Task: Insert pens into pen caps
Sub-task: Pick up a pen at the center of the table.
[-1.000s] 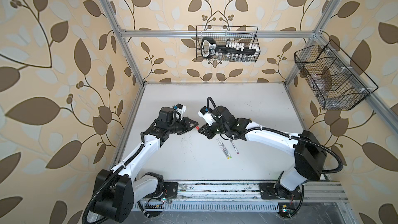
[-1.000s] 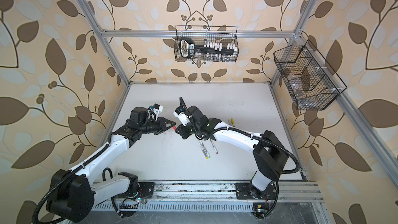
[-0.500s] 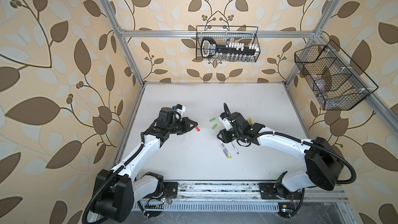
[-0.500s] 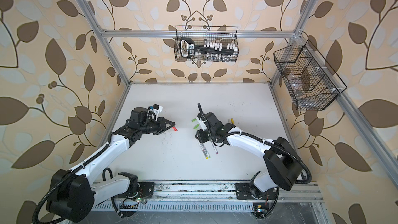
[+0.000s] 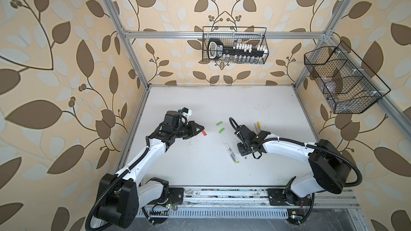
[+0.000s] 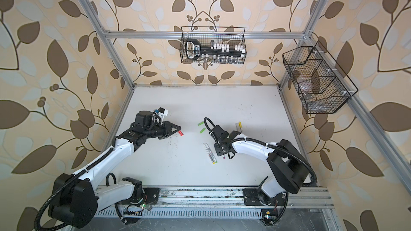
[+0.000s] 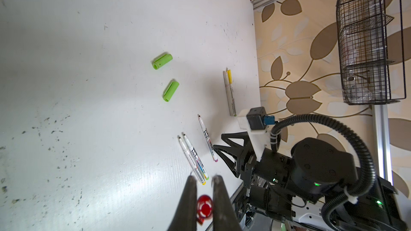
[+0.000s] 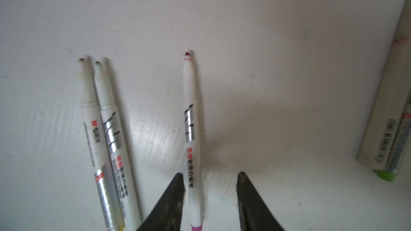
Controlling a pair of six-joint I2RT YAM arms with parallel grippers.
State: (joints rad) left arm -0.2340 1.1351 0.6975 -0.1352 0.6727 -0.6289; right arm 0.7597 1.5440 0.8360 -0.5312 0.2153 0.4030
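The left gripper (image 7: 204,178) pinches the red cap (image 7: 204,206), whose length runs at an angle to the fingers, toward the table's (image 5: 200,107) front right. The right gripper (image 8: 210,175), jaws spread, hangs over a pink-ended pen (image 8: 191,130) lying near mid-table, tip toward the back edge, plug toward the front.
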